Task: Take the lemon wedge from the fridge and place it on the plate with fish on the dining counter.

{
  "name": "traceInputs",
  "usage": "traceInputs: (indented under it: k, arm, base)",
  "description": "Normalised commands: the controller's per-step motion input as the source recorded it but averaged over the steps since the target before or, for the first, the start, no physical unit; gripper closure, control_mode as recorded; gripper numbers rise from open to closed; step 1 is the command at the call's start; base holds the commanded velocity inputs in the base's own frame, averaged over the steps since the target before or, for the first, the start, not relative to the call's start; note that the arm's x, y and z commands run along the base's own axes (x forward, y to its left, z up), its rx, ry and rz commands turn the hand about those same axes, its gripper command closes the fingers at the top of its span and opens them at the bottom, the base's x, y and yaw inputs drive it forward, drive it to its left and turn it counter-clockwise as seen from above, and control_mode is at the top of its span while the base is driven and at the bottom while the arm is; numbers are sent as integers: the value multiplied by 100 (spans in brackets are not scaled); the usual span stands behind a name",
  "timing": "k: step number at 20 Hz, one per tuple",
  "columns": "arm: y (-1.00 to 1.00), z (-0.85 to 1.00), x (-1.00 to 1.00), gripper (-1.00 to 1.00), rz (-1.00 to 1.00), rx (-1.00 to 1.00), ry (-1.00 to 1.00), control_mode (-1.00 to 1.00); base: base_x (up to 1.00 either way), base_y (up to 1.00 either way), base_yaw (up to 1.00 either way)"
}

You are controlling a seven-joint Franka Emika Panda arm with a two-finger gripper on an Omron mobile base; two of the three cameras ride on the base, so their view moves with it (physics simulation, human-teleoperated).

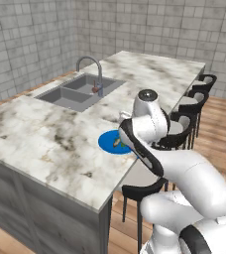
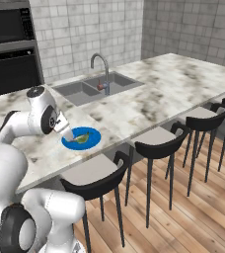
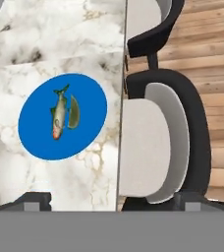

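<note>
Lemon wedge point(image 3: 73, 112) lies beside fish point(image 3: 59, 115) on plate point(image 3: 38, 140); claw point(image 3: 111, 202) spread above, apart.

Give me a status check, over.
Gripper open, empty, above counter edge. Lemon wedge on plate, beside fish. Nothing in the way; stool alongside.

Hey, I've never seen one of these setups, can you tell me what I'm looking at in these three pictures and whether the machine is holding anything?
It is a computer-rendered kitchen with a white robot arm on a wheeled base. Two pictures come from cameras behind the arm, on either side. The third looks down from its hand, where the gripper is open and empty. On the long white-grey marble dining counter lies a flat round blue plate holding a small brownish-green fish with a yellow-green lemon wedge beside it. A steel sink and black stools are nearby.
</note>
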Motion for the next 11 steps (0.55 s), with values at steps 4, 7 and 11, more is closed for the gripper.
traceInputs:
  k: [4, 7, 11]
  arm:
    - [12, 62, -100, -100, -2, -18, -39, -100]
    - [8, 51, -100, -100, -2, -32, -75, -100]
    - [6, 59, -100, -100, -4, -35, -77, -100]
  base:
    - [0, 0, 0]
    - [0, 0, 0]
    - [0, 0, 0]
